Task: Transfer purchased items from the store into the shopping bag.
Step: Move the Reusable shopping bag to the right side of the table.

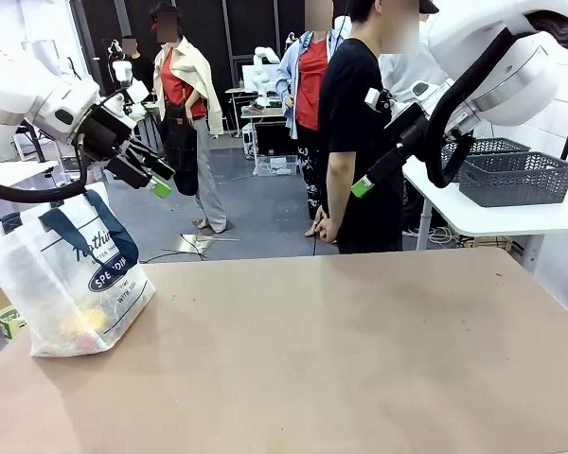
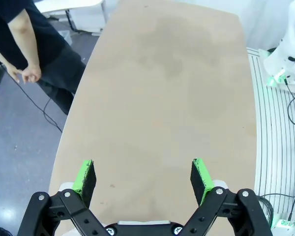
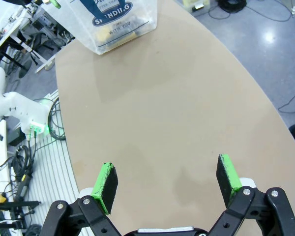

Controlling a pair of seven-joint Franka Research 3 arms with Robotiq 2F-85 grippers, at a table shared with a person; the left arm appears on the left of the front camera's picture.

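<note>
my left gripper and right gripper hang released, holding nothing. the translucent whitish plastic shopping bag stands at the table's left; limp and light, so i'd take its navy strap handles.

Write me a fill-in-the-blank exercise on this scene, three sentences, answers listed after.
1. The shopping bag stands on the table near the robot's ____ arm.
2. Both the left gripper and the right gripper have their jaws ____.
3. The bag's strap handles are coloured navy ____.

Missing words: left; open; blue
</note>
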